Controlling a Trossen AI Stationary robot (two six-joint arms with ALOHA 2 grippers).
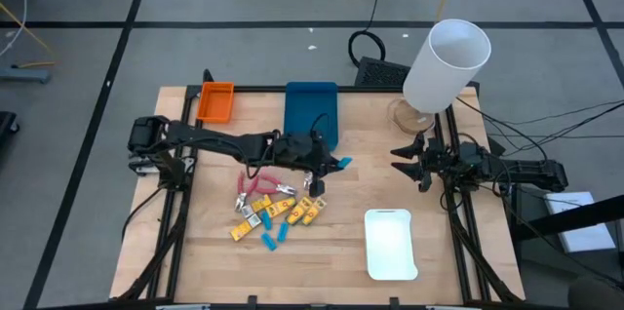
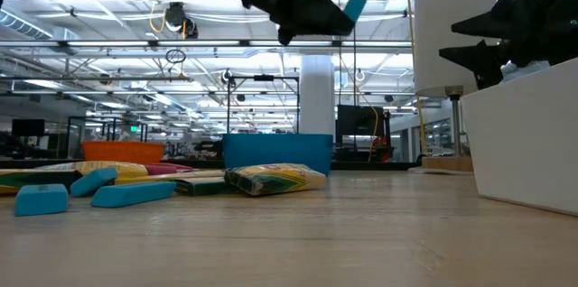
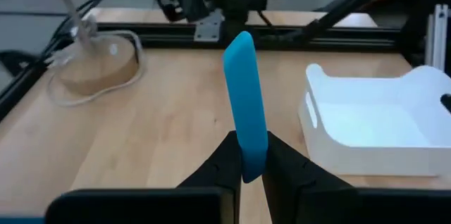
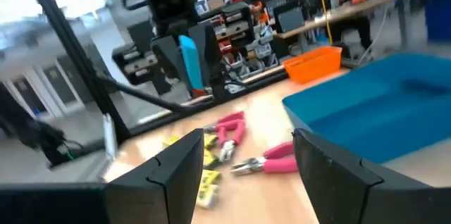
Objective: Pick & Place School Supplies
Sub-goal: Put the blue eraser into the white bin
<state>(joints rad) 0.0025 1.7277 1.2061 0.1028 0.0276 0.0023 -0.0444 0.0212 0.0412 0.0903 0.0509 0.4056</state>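
Blue block (image 3: 245, 104) stands lengthwise out of the left pincer (image 1: 331, 165), pinched at one end, above the bench (image 1: 458, 251), blue tray (image 1: 312, 105) just behind, nearest.

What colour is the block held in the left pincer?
Light blue block, plain, without marks; the left wrist view shows it best.

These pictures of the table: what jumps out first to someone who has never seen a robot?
The left gripper, raised over the middle of the table, has its jaws shut on a light-blue block that sticks out past them. Below it, a colourful heap of supplies lies on the wood. At the far right corner stands a big white lamp.
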